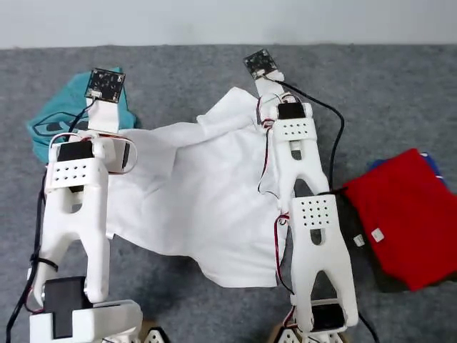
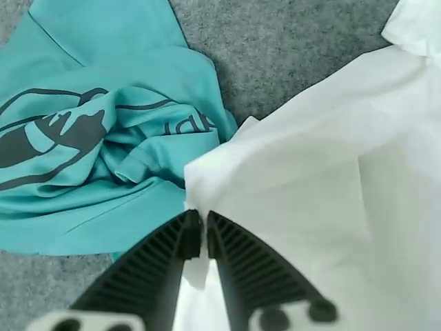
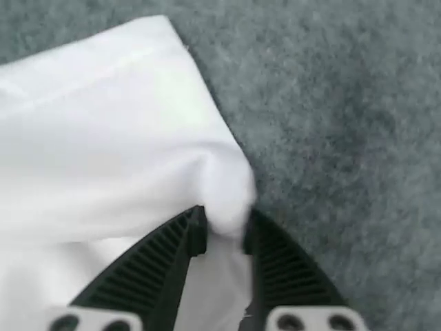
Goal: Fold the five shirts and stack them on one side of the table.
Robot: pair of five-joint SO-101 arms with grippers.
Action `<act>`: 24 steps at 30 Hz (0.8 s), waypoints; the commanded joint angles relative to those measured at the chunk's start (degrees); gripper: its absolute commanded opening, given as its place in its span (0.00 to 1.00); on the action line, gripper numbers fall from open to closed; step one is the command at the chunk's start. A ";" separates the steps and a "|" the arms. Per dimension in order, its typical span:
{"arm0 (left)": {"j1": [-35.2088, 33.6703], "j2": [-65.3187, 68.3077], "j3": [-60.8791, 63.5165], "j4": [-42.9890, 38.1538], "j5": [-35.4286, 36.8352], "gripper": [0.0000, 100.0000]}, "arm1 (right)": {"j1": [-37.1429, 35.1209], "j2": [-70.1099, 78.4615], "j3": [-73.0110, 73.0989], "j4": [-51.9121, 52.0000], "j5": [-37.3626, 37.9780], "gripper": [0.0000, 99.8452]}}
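While left gripper [image 2: 203,238] and right gripper [image 3: 224,234] are pinching a rumpled white shirt [image 1: 207,200], the high view is showing a folded red shirt [image 1: 403,214].

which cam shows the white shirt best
The high view: almost the whole white shirt lies spread between both arms. The left wrist view shows one edge in the left gripper, the right wrist view a corner pinched in the right gripper.

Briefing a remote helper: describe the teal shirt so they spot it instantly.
On the grey table, look left of the spread white shirt, near the far edge. The crumpled teal shirt lies there, the only teal one, bearing a dark graphic.
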 commanded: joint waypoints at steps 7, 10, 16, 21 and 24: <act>-0.09 -0.35 -0.31 -0.44 0.62 0.01 | -3.74 -6.20 -16.70 28.26 3.78 0.01; -0.09 -0.35 -0.31 -0.35 0.62 0.01 | -4.70 -11.12 -16.70 37.49 3.69 0.01; -0.09 -0.70 -0.31 -0.26 0.62 0.01 | -2.95 -19.38 -16.53 38.37 1.58 0.01; -0.09 -0.70 -0.31 -0.26 0.62 0.01 | -2.59 -25.27 -15.47 38.55 1.41 0.01; -0.09 -0.70 -0.31 -0.26 0.62 0.01 | -2.59 -28.18 -9.41 38.55 1.41 0.01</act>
